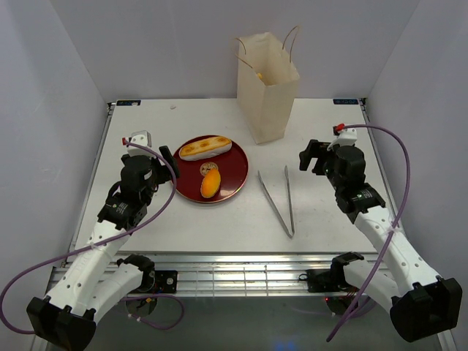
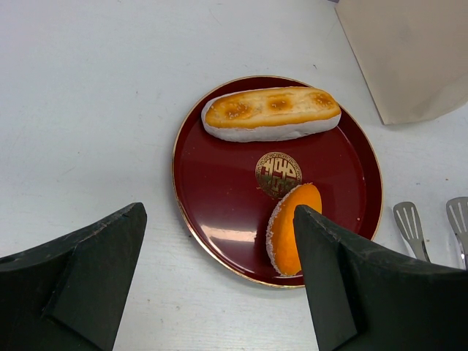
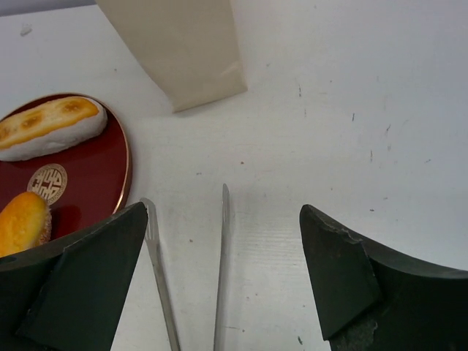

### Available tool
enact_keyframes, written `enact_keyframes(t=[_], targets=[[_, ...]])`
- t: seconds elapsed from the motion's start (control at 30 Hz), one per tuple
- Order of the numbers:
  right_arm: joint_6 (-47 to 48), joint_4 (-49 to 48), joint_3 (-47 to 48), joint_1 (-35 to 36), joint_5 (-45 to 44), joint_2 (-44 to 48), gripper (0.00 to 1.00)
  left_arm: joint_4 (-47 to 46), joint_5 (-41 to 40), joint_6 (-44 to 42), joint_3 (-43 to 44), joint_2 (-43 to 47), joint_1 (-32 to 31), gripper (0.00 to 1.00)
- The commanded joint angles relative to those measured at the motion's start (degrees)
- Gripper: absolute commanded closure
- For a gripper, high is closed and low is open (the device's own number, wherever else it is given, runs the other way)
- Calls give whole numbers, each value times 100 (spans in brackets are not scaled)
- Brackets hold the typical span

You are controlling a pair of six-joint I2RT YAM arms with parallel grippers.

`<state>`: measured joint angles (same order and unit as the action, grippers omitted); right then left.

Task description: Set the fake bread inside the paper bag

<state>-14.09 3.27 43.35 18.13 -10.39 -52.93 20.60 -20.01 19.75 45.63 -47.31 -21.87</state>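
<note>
Two fake bread pieces lie on one dark red plate (image 1: 231,172) on the desk (image 1: 219,227): one long roll (image 1: 205,148) and one small orange oval (image 1: 210,183). One paper bag (image 1: 267,91) stands upright beyond the plate, and one pair of metal tongs (image 1: 289,199) lies to its right. The left pincer (image 2: 219,210) and the right pincer (image 3: 223,210) hover with jaws apart.

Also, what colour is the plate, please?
The plate is dark red, gold-rimmed; best seen in left wrist view.
</note>
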Motion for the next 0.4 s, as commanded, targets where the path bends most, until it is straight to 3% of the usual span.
enact_keyframes(t=[0.0, 0.37], targets=[[-59, 25, -108, 33, -227, 2, 10, -30, 76, -41, -1, 3, -2, 8], [-165, 77, -117, 24, -218, -182, 10, -30, 15, -50, -10, -41, -2, 8]])
